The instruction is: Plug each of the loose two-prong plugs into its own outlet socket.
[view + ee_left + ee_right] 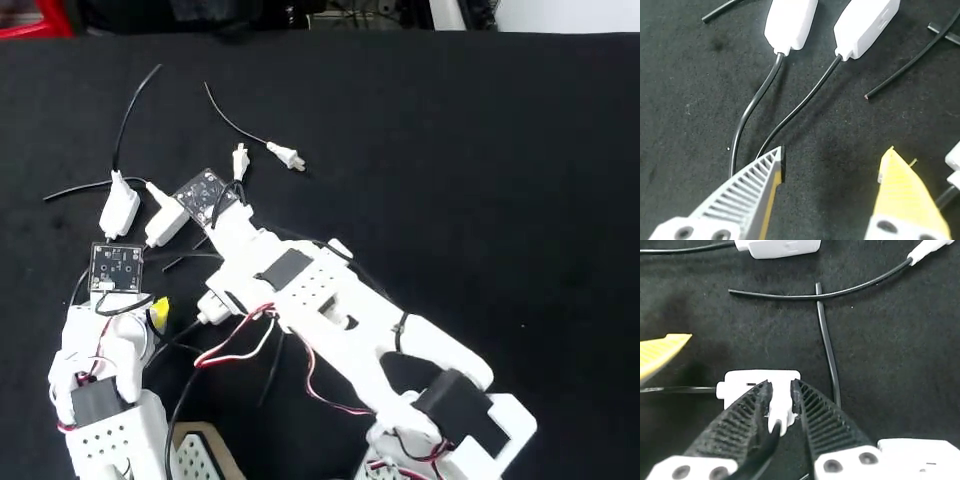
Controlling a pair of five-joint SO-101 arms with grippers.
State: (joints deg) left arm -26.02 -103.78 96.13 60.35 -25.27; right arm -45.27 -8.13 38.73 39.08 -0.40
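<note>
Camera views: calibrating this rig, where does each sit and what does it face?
High view: overhead, looking down on table and both arms.
Left wrist view: on left wrist, facing two white corded blocks past open left gripper.
Right wrist view: on right wrist, above right gripper pinching white connector.
Shared: yellow finger in both wrist views.

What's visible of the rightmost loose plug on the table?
The plug is small and white, plastic-looking, lying flat on the black table. In the high view its prong end points right; the prongs are too small to count. A thin black cord curves away from its other end and stops free. Nothing else touches it; a second plug lies close beside it, apart.
</note>
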